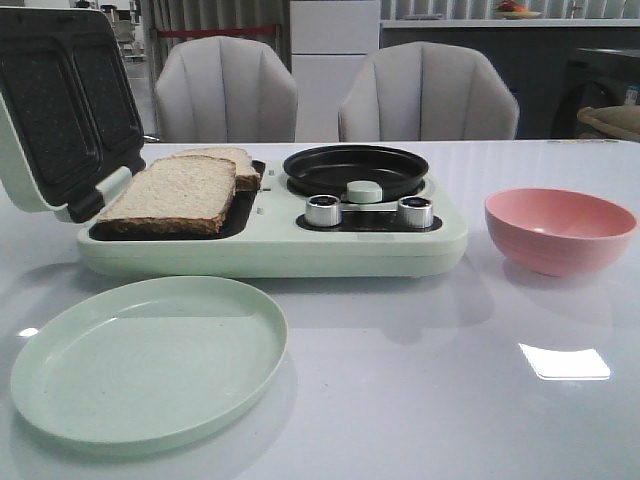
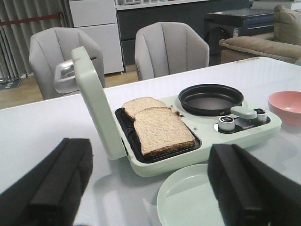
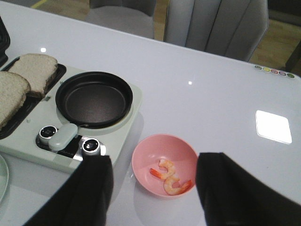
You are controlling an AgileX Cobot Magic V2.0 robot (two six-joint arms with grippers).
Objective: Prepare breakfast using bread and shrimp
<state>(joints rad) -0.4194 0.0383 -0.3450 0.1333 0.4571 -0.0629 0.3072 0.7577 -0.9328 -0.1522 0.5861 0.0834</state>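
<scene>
- Nearest, a pale green plate (image 1: pixel 148 360) is seen in front of the breakfast maker (image 1: pixel 270 240), nothing on it.
- Bread (image 1: pixel 172 194) is found in the breakfast maker's sandwich tray: two slices, the front one overlapping the rear one. The lid (image 1: pixel 62 105) is stood open to the left of the tray.
- On the maker's other half, the black frying pan (image 1: pixel 356 170) is noted bare, with two knobs (image 1: pixel 323 210) just in front of it.
- Shrimp (image 3: pixel 170 178) are seen only from the right wrist: a few curled pieces in the pink bowl (image 1: pixel 558 229), which is set on the pan side of the maker, apart from it.
- Left gripper (image 2: pixel 150 183) is held wide open, nothing grasped, facing the bread side.
- Right gripper (image 3: pixel 153 188) is part open and empty, above the pink bowl.
- Progress is judged early: bread loaded, shrimp not yet moved to the pan, lid not closed, plate unserved.
- Farthest, two grey chairs (image 1: pixel 428 92) are noted beyond the table.
</scene>
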